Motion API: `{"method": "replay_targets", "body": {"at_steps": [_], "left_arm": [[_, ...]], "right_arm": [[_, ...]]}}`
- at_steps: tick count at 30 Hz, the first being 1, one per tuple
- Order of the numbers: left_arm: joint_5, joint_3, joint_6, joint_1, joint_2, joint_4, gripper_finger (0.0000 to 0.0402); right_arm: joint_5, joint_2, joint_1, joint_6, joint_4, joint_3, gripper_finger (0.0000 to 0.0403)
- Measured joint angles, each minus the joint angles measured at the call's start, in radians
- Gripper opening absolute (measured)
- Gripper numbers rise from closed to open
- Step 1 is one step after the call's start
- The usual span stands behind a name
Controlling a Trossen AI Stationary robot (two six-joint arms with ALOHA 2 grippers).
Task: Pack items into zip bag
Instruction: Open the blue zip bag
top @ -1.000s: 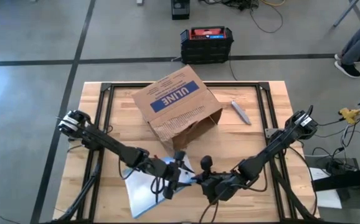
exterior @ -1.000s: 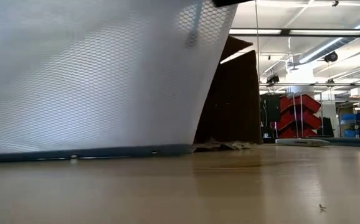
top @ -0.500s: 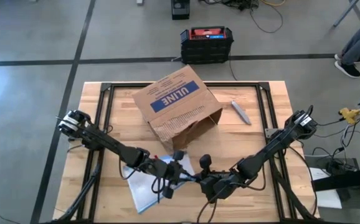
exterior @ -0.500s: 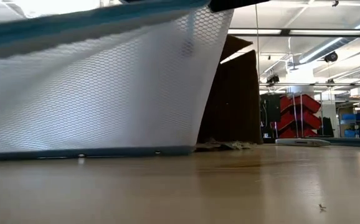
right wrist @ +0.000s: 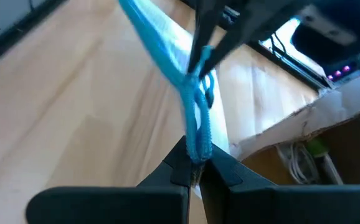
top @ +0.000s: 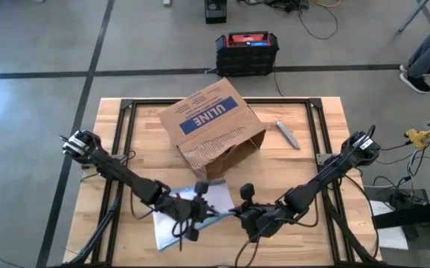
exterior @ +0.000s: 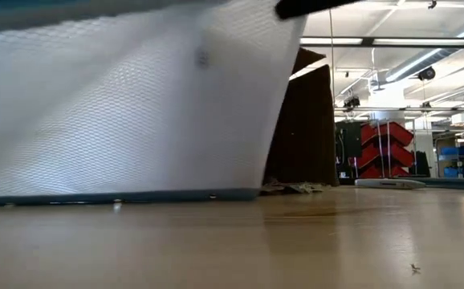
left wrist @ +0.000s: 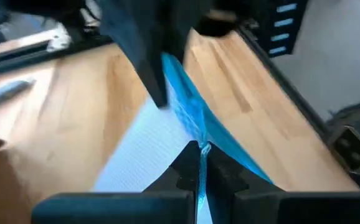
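Blue zip strip [left wrist: 195, 118] pinched by my left gripper [left wrist: 200, 152] and right gripper [right wrist: 195, 158]; opposing pulls risk tearing the zip bag [top: 181, 223].

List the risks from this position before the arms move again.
1. Both the left gripper and the right gripper are shut on the zip bag by its blue zip strip; pulling apart could tear it or slip a grip.
2. Items near the bag are still inside the open box, so packing may stall.
3. The ULINE box stands close behind; a lifted bag could snag it.
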State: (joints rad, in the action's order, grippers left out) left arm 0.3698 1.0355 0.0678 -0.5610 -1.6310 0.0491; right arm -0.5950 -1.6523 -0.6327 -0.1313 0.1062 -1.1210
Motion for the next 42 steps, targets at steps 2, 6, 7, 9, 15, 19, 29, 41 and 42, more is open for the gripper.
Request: {"method": "replay_targets", "body": {"at_steps": [2,6,7,9,15,19,29,41,42], "left_arm": [[0.008,0.000,0.031,-0.019,0.022,-0.064,0.0000],[0.029,0.000,0.171,-0.065,0.064,-0.234,0.0000],[0.041,0.000,0.213,-0.077,0.073,-0.287,0.0000],[0.074,0.000,0.312,-0.106,0.096,-0.396,0.0000],[0.102,0.000,0.718,-0.196,0.127,-0.760,0.0000],[0.049,-0.002,0.991,-0.263,0.127,-0.974,0.0000],[0.140,-0.006,1.147,-0.384,0.124,-0.934,0.0000],[0.262,-0.008,0.612,-0.342,0.116,-0.426,0.0032],[0.263,-0.013,0.611,-0.335,0.116,-0.424,0.0042]], "right_arm": [[-0.003,0.010,0.001,0.005,0.014,0.000,0.0000],[-0.010,0.042,-0.005,0.047,0.081,0.000,0.0000],[-0.010,0.058,-0.009,0.062,0.103,0.000,0.0000],[-0.031,0.088,-0.016,0.090,0.143,0.000,0.0000],[-0.078,0.165,-0.025,0.214,0.310,0.000,0.0000],[-0.078,0.180,-0.024,0.342,0.441,-0.002,0.0000],[0.093,0.100,-0.021,0.374,0.278,0.060,0.0000],[0.154,-0.082,0.016,0.304,0.141,0.048,0.0000],[0.154,-0.084,0.019,0.304,0.136,0.046,0.0000]]}}
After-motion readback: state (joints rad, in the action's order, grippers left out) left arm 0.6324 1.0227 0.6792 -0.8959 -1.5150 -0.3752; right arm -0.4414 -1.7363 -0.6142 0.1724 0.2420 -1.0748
